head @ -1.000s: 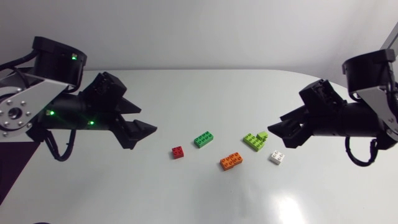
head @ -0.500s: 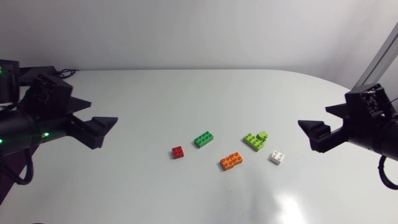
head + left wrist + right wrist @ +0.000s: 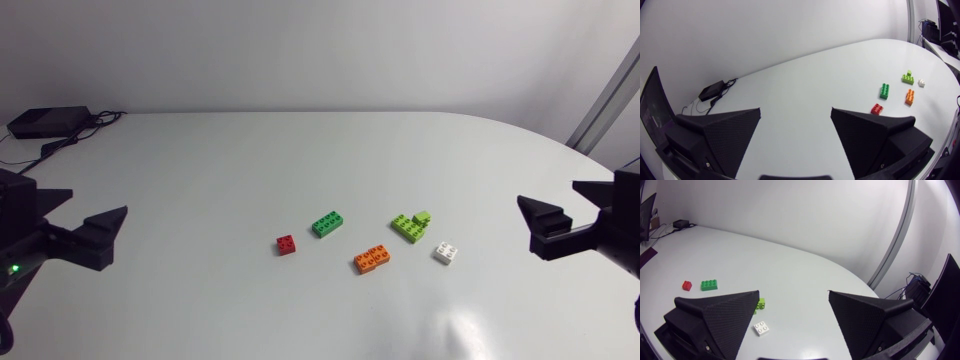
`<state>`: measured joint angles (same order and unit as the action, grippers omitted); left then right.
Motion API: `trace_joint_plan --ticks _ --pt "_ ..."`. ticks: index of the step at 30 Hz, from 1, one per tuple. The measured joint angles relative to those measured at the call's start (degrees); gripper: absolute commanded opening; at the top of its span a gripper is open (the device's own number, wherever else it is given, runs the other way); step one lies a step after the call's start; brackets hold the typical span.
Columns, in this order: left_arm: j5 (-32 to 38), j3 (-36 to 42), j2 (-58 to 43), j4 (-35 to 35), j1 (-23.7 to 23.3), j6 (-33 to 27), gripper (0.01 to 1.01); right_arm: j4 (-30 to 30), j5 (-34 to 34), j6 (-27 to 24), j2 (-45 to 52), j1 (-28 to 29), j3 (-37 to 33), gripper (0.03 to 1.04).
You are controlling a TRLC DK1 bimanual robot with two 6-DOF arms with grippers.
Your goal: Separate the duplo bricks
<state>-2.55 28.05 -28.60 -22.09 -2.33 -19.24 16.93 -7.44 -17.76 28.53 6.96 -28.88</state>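
Lime bricks [image 3: 411, 224] look stuck.
The left end effector [image 3: 796, 112] and right end effector [image 3: 794, 294] are open, empty; grabbing ahead could bump the white brick [image 3: 445, 252].

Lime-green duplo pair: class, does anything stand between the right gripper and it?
Nothing visible does. Only bare white table lies between the open right gripper and the lime-green duplo pair. The small white duplo brick sits beside that line, apart from the pair.

Left tool [image 3: 796, 112]: matte black — two broad wedge fingers [image 3: 725, 135], finely textured faces.
Right tool [image 3: 794, 294]: same black textured wedges.
Left arm light [image 3: 12, 268]: small — green.
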Motion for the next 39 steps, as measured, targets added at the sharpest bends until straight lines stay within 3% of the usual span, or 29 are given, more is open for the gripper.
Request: trace_joint_plan --ticks 9,13,20,29,39 --pt "5.3 -2.7 2.6 3.0 -2.2 2.1 0.987 -2.6 2.6 0.4 -7.5 0.2 7.1 1.0" --pt "6.0 -6.8 8.3 6.4 -2.2 2.6 0.987 -5.6 6.1 1.9 -13.6 0.2 11.2 1.0" --pt "6.0 -13.2 13.8 12.0 -2.6 2.6 0.987 -7.1 6.4 1.9 -19.1 0.1 16.4 1.0" --pt "6.0 -20.4 28.2 12.5 -2.4 2.7 0.987 -8.8 6.4 1.4 -24.7 -1.2 22.3 1.0" --pt "6.0 -22.3 28.3 14.0 -0.1 4.2 0.987 -10.1 6.9 0.8 -27.7 -2.6 24.3 1.0"
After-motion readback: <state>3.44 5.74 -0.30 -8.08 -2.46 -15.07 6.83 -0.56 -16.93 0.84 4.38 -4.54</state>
